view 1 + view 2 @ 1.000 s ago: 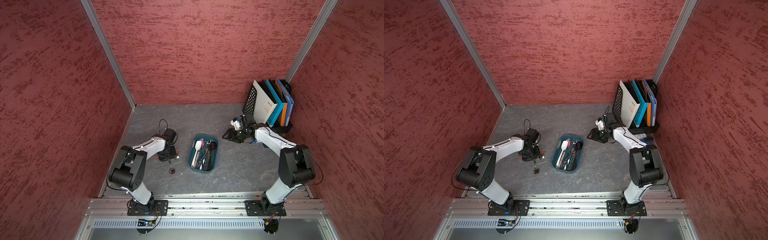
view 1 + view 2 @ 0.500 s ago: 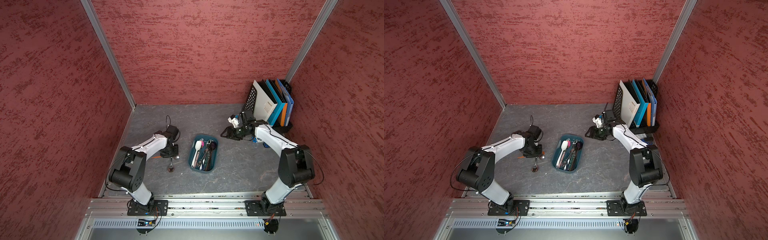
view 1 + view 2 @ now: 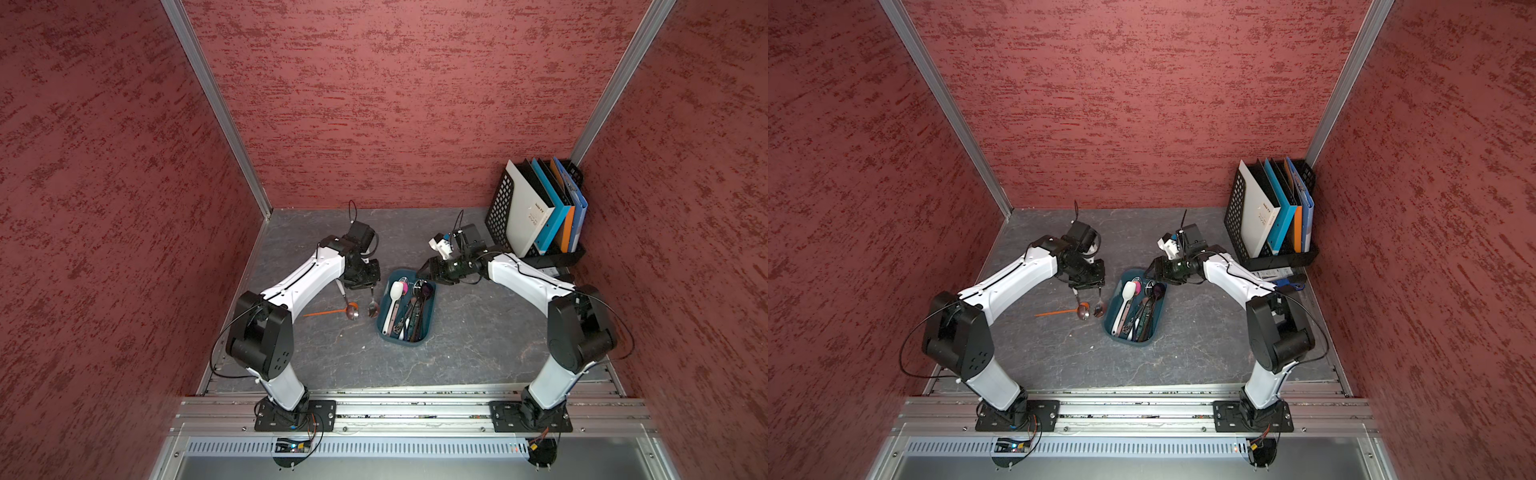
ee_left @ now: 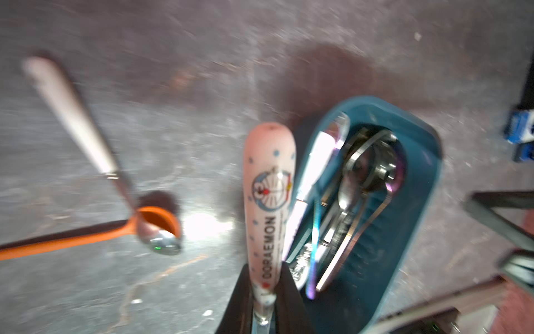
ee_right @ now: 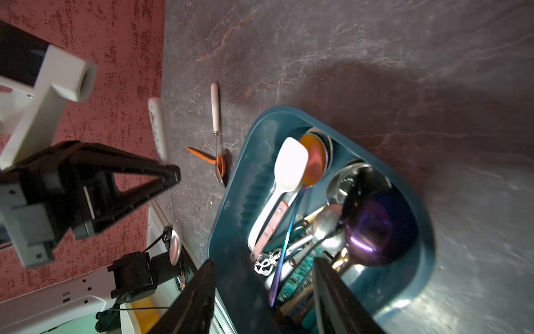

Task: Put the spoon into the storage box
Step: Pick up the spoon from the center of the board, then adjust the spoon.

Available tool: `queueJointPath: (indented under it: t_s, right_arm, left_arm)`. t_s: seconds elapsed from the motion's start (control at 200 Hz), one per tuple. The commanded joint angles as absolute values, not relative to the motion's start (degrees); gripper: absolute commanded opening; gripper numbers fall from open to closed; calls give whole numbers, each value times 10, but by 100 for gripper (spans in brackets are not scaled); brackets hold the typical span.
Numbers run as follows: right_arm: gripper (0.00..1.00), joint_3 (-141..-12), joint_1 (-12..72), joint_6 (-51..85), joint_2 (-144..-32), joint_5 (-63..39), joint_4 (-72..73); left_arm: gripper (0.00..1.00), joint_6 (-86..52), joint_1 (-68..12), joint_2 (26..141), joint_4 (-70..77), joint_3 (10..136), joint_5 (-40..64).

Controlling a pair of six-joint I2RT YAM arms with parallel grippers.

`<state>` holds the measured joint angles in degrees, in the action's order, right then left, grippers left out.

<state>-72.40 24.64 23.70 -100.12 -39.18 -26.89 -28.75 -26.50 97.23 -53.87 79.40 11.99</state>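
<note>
In both top views the storage box (image 3: 405, 339) (image 3: 1129, 340) lies near the middle of the worktop (image 3: 478, 332), with much cutlery in it. The left gripper (image 3: 365, 284) stands just beside the left long side of the box. It is clamped on the spoon (image 3: 372, 308), which hangs bowl down outside the box. Whether the bowl touches the worktop, I cannot tell. Nearer to the left edge of the worktop lie an orange spoon (image 3: 326, 312) and a pale-handled spoon (image 3: 344, 295), their bowls meeting. The right gripper (image 3: 426, 272) is over the far end of the box, its jaws apart. A black file rack (image 3: 500, 208) stands in the far right corner.

In the left wrist view, the left gripper (image 4: 264, 269) is pressed together on the neck of the spoon (image 4: 270, 185), whose pink handle carries the word DORAEMON. The rim of the storage box (image 4: 427, 173) is just beside it. The metal bowl of the pale-handled spoon (image 4: 66, 101) rests in the bowl of the orange spoon (image 4: 72, 240).

In the right wrist view, the right gripper (image 5: 263, 261) has its fingers (image 5: 199, 295) wide apart above the storage box (image 5: 231, 202), with nothing between them. The spoon (image 5: 157, 127) hangs upright in the left gripper (image 5: 170, 173).
</note>
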Motion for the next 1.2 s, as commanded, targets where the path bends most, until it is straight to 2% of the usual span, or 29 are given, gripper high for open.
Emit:
queueJointPath:
  t_s: [0.0, 0.296, 0.466, 0.807, 1.197]
  right_arm:
    - [55, -739, 267, 260, -1013, -382, -228]
    - [54, -739, 275, 291, -1019, -373, -184]
    - [54, -715, 276, 339, -1024, -392, -111]
    - [51, -723, 275, 350, -1053, -405, -120]
    - [39, -719, 281, 376, -1070, -469, -77]
  left_arm:
    - [0, -324, -280, 997, -553, 815, 161]
    - [0, -371, -317, 1067, -527, 887, 205]
    - [0, -395, -323, 1077, -497, 879, 241]
    - [0, -415, -328, 1077, -481, 881, 255]
    - [0, -418, -330, 1094, -459, 898, 258]
